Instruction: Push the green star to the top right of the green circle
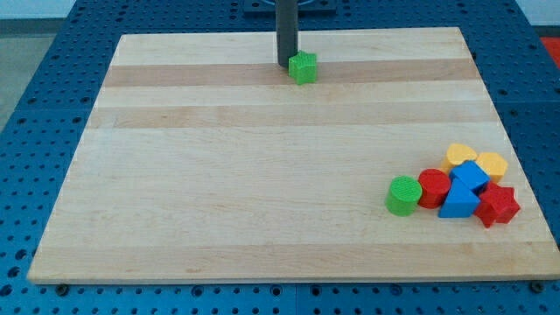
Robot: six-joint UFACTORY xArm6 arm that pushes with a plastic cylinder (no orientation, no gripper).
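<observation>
The green star [304, 66] lies near the view's top edge of the wooden board, a little right of centre. My tip [286, 66] stands right beside it on its left, touching or almost touching it. The green circle [403, 194] stands far off at the view's lower right, at the left end of a cluster of blocks. The star is up and to the left of the circle.
Next to the green circle sit a red cylinder [433, 187], a blue cube [471, 178], a blue triangle [458, 203], a red star [497, 205] and two yellow blocks [461, 157] [492, 164]. The board's right edge [516, 166] is close to this cluster.
</observation>
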